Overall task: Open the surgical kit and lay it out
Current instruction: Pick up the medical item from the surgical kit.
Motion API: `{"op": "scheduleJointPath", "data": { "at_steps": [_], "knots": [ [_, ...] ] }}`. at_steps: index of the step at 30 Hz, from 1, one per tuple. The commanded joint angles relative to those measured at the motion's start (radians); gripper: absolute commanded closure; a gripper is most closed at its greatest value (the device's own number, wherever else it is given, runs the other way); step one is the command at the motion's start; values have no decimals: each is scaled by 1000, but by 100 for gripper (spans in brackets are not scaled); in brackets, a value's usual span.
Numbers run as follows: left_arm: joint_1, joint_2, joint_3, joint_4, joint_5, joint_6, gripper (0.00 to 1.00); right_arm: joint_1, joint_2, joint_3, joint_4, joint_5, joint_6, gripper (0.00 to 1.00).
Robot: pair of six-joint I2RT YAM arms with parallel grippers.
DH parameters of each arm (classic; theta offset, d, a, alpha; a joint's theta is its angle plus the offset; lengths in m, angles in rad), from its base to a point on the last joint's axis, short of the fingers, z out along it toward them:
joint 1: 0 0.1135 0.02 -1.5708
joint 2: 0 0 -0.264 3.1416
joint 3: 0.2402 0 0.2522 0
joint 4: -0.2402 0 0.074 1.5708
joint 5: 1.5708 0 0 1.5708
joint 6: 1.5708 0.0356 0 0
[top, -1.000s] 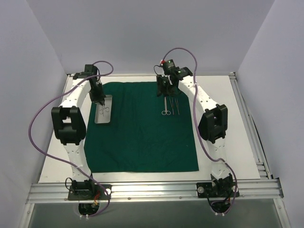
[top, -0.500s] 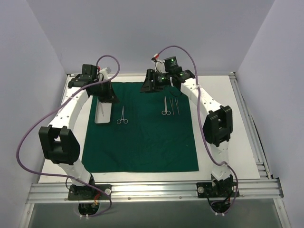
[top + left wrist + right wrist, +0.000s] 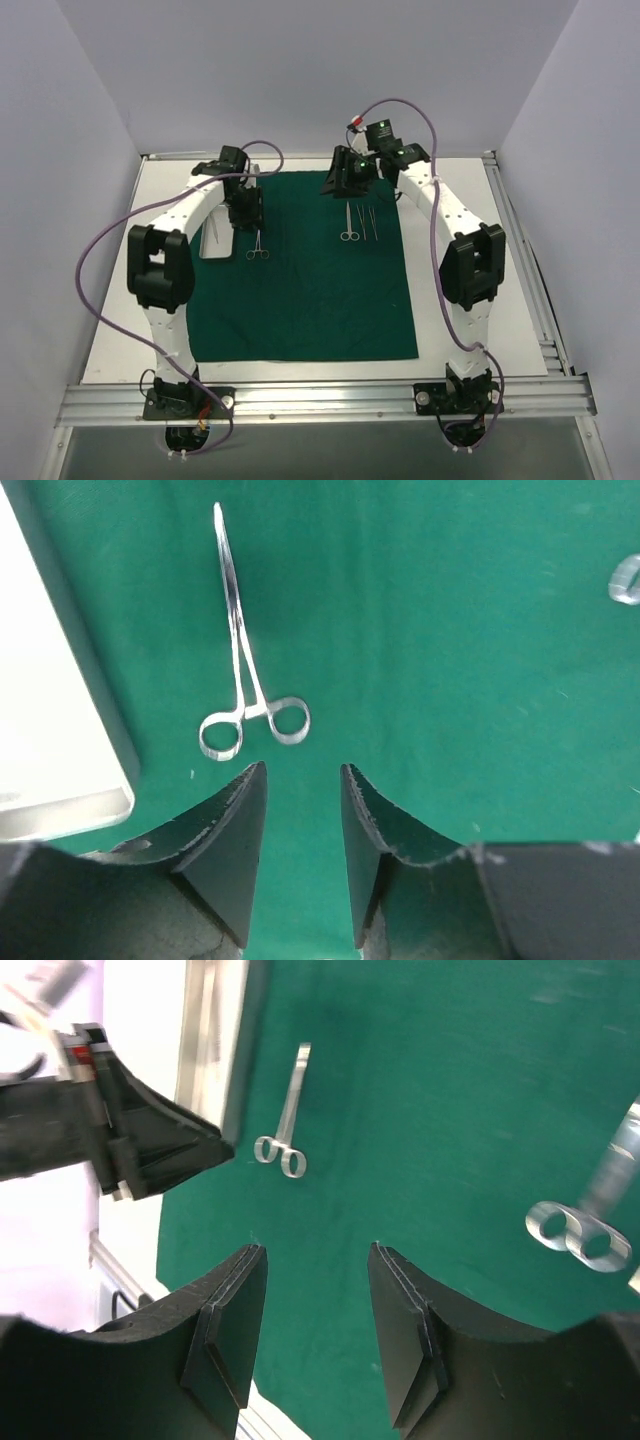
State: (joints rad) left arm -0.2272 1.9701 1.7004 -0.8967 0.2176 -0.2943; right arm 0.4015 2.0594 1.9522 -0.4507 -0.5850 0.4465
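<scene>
Looked like the layout stage: drape (image 3: 300, 290) spread flat, forceps (image 3: 237, 630) loose just ahead of left gripper (image 3: 303, 772), jaws apart and empty, tray (image 3: 50, 680) off its left side. Right gripper (image 3: 317, 1250) likewise open, empty, 3 instruments (image 3: 349, 225) just beside. Next probably needed another tray pick, contents unclear

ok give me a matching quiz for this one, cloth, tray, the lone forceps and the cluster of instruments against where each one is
Things:
1. green cloth
2. steel tray
3. lone forceps
4. cluster of instruments

Places:
a. just ahead of the left gripper
b. spread flat on the table
c. at the cloth's left edge
d. on the cloth near the right gripper

Pairs: 1-b, 2-c, 3-a, 4-d
</scene>
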Motion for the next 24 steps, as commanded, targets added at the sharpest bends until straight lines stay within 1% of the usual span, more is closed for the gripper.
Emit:
{"op": "scheduleJointPath", "data": {
  "at_steps": [1,5,8,12,16,24],
  "knots": [
    [-52,82,129,-45,-148,4,55,-36,-123,-32,-75,68,-9,55],
    [-80,171,218,-100,-273,-11,55,-72,-174,-82,-80,68,-11,55],
    [-87,229,269,-132,-313,-23,56,-96,-206,-110,-89,79,-19,55],
    [-92,276,297,-159,-359,-37,58,-124,-243,-151,-89,82,-22,55],
    [-92,285,279,-159,-377,-51,58,-139,-266,-200,-75,80,-12,55],
    [-90,312,248,-148,-356,-68,58,-147,-280,-222,-56,77,3,55]
  ]
}}
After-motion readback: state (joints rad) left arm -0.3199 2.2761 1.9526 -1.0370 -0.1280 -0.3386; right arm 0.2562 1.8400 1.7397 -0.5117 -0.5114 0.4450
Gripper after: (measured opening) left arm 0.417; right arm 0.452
